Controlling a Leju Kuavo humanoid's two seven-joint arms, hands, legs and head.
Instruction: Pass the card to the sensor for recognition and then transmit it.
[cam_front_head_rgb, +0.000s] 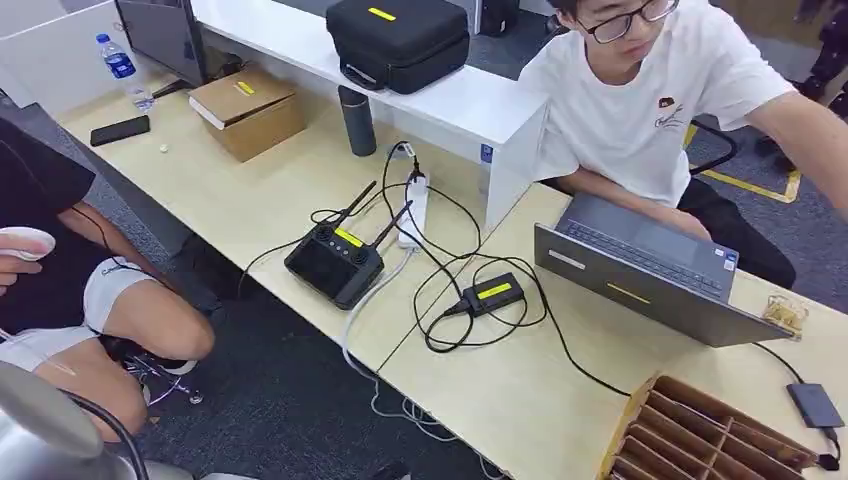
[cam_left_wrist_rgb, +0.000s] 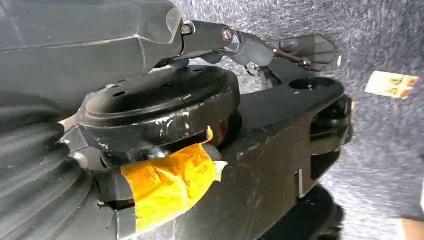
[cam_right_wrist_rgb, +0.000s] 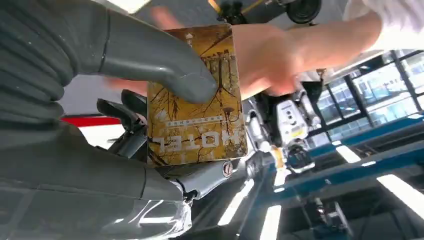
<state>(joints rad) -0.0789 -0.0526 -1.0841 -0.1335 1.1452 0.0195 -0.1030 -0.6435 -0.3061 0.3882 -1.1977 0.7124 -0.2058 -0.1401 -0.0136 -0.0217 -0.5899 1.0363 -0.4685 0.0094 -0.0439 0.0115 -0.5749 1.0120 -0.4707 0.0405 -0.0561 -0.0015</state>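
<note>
The desk (cam_front_head_rgb: 300, 190) runs from the far left corner toward the near right, meeting a second desk surface (cam_front_head_rgb: 500, 390) where a seated person (cam_front_head_rgb: 650, 100) in a white shirt rests an arm behind an open grey laptop (cam_front_head_rgb: 640, 275). A black carrying case (cam_front_head_rgb: 400, 40) sits on the raised white shelf (cam_front_head_rgb: 470, 100) along the far edge. A cardboard box (cam_front_head_rgb: 248, 110) lies toward the far left end of the desk, with a water bottle (cam_front_head_rgb: 124, 68) and a dark phone (cam_front_head_rgb: 120, 130) near it. At the near edge of the desk stands a black remote controller (cam_front_head_rgb: 335, 260) with two antennas, and just beside it, on the second surface, a small black sensor box (cam_front_head_rgb: 492, 293) with a yellow label, ringed by looped black cables. A brown divided cardboard tray (cam_front_head_rgb: 700, 430) occupies the near right corner.

The right hand (cam_right_wrist_rgb: 150, 125) is raised, its wrist camera looking up toward ceiling lights and windows. Its thick grey thumb presses across the face of the card (cam_right_wrist_rgb: 200, 115), a yellow-brown hotel key card, with darker fingers behind it, so the card is pinched. A person's hand (cam_right_wrist_rgb: 270, 60) passes behind the card.

The left hand (cam_left_wrist_rgb: 260, 50) hangs over grey carpet; its dark fingers stretch out with nothing in them.
</note>
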